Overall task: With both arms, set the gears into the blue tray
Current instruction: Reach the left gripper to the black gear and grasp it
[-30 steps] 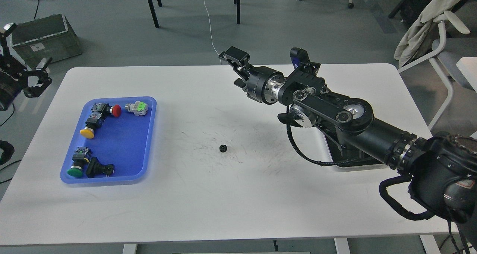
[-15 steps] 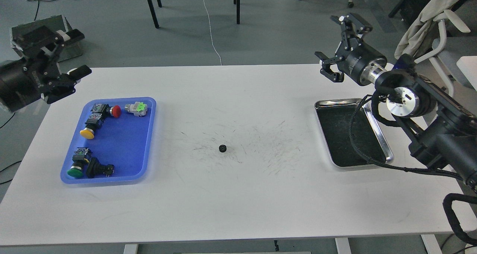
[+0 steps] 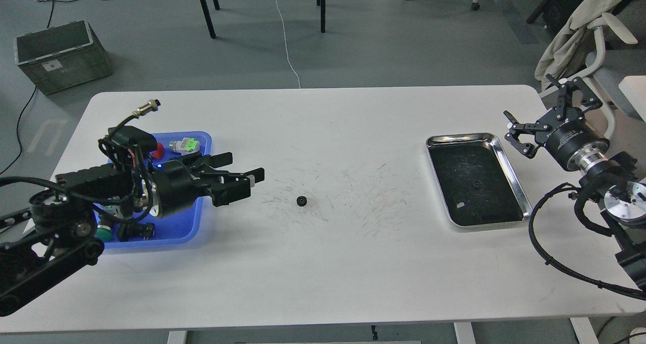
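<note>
**Head view: one gear on open table, a second barely visible in the steel tray**

Head view shows the left arm lying across the blue tray (image 3: 203, 147), covering most of it; only the far right corner and the near right edge show. Of the push-button switches (image 3: 184, 146) inside, a grey one with a green cap is clear, a red cap peeks out behind the cabling, and a green cap and a black body show under the wrist. Any others are hidden.

The left gripper (image 3: 242, 175) sticks out past the tray's right rim, fingers spread with nothing between them. It points toward the gear (image 3: 302, 201), which lies on the scuffed middle of the white table (image 3: 323, 263), to the right of the fingertips and apart from them.

A small dark round speck in the steel tray (image 3: 510, 170) may be a second gear (image 3: 476, 184); against the dark bottom its teeth cannot be made out.

The right gripper (image 3: 545, 112) hangs over the table's far right corner, beyond the steel tray, jaws wide apart and empty. Its arm is cut off by the right edge.
</note>
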Controlling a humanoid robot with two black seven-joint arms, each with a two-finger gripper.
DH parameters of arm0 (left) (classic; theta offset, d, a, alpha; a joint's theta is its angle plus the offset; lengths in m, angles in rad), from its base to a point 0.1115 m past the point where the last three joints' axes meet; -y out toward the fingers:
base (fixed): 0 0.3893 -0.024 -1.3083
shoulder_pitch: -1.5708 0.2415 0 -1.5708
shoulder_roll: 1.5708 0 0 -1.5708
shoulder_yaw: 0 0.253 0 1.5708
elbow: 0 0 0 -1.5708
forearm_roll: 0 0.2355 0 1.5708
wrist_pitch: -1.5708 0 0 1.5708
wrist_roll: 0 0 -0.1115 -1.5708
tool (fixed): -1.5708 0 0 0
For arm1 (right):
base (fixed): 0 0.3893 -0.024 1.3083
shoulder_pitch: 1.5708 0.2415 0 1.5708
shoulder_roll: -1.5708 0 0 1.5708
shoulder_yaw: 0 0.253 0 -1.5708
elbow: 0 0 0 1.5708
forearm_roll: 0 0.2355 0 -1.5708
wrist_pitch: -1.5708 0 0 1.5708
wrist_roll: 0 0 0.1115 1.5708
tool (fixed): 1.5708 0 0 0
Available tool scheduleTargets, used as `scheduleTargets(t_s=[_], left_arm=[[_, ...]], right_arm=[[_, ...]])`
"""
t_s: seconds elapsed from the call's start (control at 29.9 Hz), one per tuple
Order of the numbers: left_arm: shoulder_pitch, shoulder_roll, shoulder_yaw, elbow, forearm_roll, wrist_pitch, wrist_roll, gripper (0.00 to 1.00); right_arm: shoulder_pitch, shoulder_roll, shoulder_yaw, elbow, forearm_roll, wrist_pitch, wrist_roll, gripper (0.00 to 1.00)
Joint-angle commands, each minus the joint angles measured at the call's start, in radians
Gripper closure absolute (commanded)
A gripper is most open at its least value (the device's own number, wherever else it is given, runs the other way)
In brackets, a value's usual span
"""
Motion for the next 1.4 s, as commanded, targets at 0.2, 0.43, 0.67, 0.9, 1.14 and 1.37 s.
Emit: scheduleTargets(t_s=[0.2, 0.43, 0.67, 0.9, 1.14, 1.37], left_arm=[[0.003, -0.282, 0.079, 0.251, 0.347, 0.098, 0.031, 0.03], [0.003, -0.390, 0.089, 0.360, 0.347, 0.126, 0.031, 0.05], [-0.002, -0.467, 0.095, 0.466, 0.347, 0.161, 0.032, 0.11], [-0.003, -0.490, 0.095, 0.513, 0.347, 0.176, 0.040, 0.28], [0.001, -0.493, 0.116, 0.537, 0.347, 0.179, 0.052, 0.41], [0.003, -0.494, 0.118, 0.544, 0.347, 0.179, 0.054, 0.62]], right_arm=[[-0.015, 0.006, 0.001, -0.005, 0.000, -0.001, 0.008, 0.01], [-0.015, 0.006, -0.001, -0.005, -0.003, -0.003, 0.012, 0.01], [-0.018, 0.007, -0.006, -0.004, -0.003, -0.029, 0.012, 0.01], [-0.020, 0.013, -0.004, -0.001, -0.003, -0.035, 0.012, 0.01], [-0.021, 0.013, -0.004, -0.001, -0.003, -0.035, 0.012, 0.01], [-0.020, 0.013, -0.004, -0.002, -0.003, -0.035, 0.012, 0.01]])
